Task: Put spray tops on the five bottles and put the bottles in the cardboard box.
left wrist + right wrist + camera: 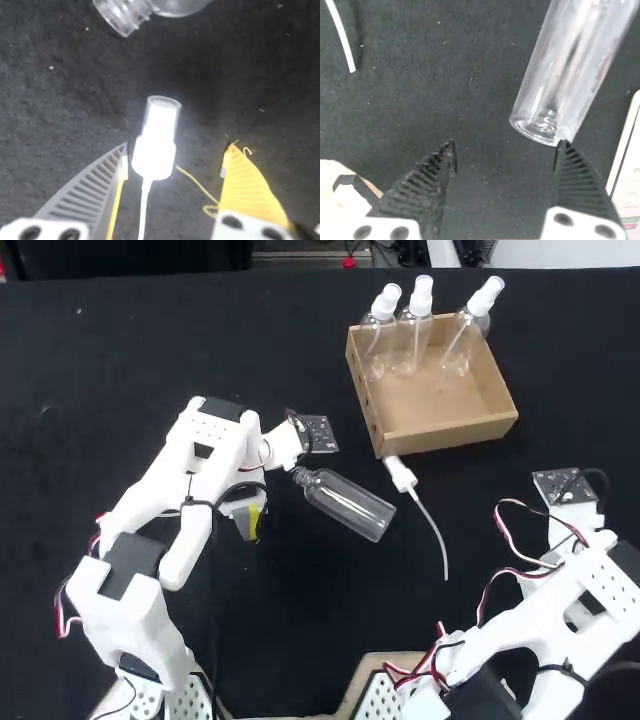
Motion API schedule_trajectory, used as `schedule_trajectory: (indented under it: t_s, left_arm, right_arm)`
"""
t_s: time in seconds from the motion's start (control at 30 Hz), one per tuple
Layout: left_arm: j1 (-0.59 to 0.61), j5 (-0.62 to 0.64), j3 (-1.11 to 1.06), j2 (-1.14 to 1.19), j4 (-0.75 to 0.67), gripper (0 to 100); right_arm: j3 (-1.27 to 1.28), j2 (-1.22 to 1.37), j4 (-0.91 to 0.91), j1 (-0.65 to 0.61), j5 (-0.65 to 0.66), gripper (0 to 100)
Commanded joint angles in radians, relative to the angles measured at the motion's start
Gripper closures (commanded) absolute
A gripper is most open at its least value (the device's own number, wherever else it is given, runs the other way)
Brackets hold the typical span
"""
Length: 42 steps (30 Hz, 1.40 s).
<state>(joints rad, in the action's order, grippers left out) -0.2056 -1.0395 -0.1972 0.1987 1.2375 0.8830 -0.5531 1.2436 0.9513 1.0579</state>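
Straddling a loose spray top (pixel 156 137) on the table (pixel 150 340), the left gripper (pixel 177 148) stands apart; the right gripper (pixel 507 145) gapes too, near the base of the lying bottle (pixel 345 502). Light, hard plastic, probably slippery: pinch the top's collar, not its thin tube.

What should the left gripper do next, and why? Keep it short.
Probably close on the spray top. It lies between the open fingers of the left gripper, and the neck of the bottle lying just ahead is uncapped.
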Motion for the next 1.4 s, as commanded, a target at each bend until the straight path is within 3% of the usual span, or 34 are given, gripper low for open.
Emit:
schedule_trajectory:
  t_s: [0.0,0.23,0.47,0.53,0.67,0.77,0.87,0.97,1.2,1.37]
  left_arm:
    - [0.039,-0.009,0.059,0.037,-0.06,71]
    - [0.056,-0.017,0.05,0.063,-0.083,72]
    - [0.053,-0.008,0.051,0.063,-0.057,97]
    - [0.053,0.003,0.068,0.057,-0.011,96]
    - [0.065,0.074,0.087,-0.026,0.061,95]
    - [0.082,0.203,0.085,-0.132,0.118,97]
    - [0.087,0.331,0.01,-0.239,0.129,97]
    - [0.081,0.416,-0.116,-0.35,0.11,97]
    - [0.081,0.537,-0.435,-0.621,-0.092,97]
    - [0.079,0.606,-0.524,-0.744,-0.149,97]
  right_arm:
    - [-0.005,-0.039,-0.038,0.015,0.011,70.5]
    - [-0.004,-0.039,-0.054,0.018,0.006,70.5]
    - [-0.005,-0.039,-0.06,0.017,0.002,70.5]
    - [-0.008,-0.039,-0.06,0.012,-0.018,70.6]
    - [-0.07,-0.038,-0.109,-0.031,-0.176,70.5]
    - [-0.116,-0.038,-0.192,-0.08,-0.292,70.5]
    - [-0.136,-0.021,-0.226,-0.166,-0.321,70.5]
    - [-0.182,0.064,-0.221,-0.23,-0.33,70.5]
    - [-0.469,0.464,-0.204,-0.201,-0.33,70.4]
    - [-0.748,0.745,-0.052,-0.175,-0.33,70.4]
